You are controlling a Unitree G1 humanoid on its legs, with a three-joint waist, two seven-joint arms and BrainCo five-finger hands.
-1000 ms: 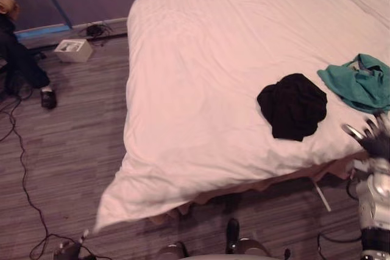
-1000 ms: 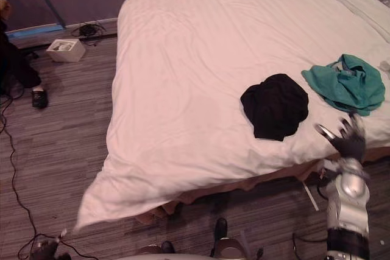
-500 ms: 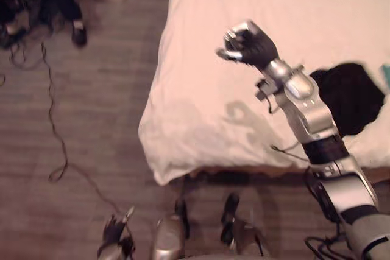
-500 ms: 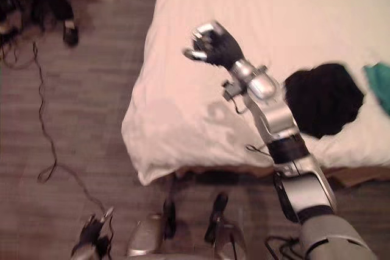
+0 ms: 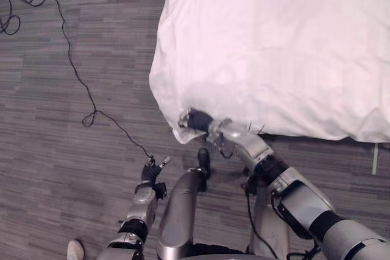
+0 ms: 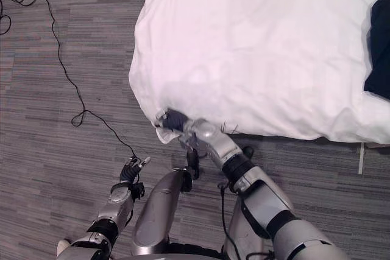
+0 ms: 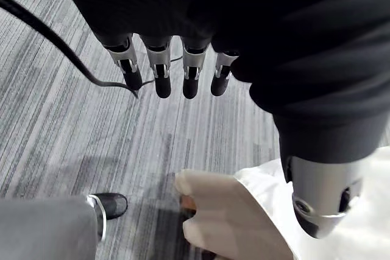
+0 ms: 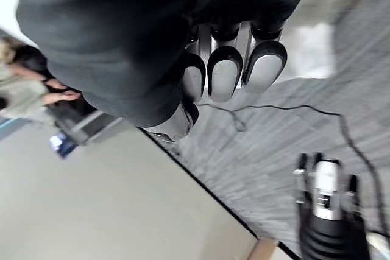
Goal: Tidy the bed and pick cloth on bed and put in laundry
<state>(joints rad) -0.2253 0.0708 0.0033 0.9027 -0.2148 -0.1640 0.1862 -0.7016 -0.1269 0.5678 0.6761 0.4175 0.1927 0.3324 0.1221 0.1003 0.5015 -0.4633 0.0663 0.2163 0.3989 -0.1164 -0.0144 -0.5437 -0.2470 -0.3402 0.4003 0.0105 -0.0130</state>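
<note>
Our right hand [image 5: 194,120] is no longer raised above the duvet [image 5: 274,47] as it was half a second ago: it is now sitting low at the duvet's near corner, and our head is looking further down, so the whole scene is sliding in view. The fingers are curling into that corner, where the white cloth is bunching and hanging in a small fold just under them. In the right wrist view the fingers [image 8: 223,71] are folding tight against the thumb.

The duvet is looking white with faint stripes, mostly smooth, and draping over the bed's edge towards the floor [image 5: 61,150].

The black cloth [image 6: 381,47] is lying on the duvet at the far right edge of the right eye view, dark and crumpled, well apart from both hands.

Our left hand [image 5: 151,172] is hanging low over the floor, and its wrist view is showing the fingers [image 7: 161,68] straight and loose, holding nothing, with the duvet's corner [image 7: 231,217] past them. The right wrist view is also catching the left hand [image 8: 326,196] and a blurred person [image 8: 30,83] far off.
</note>
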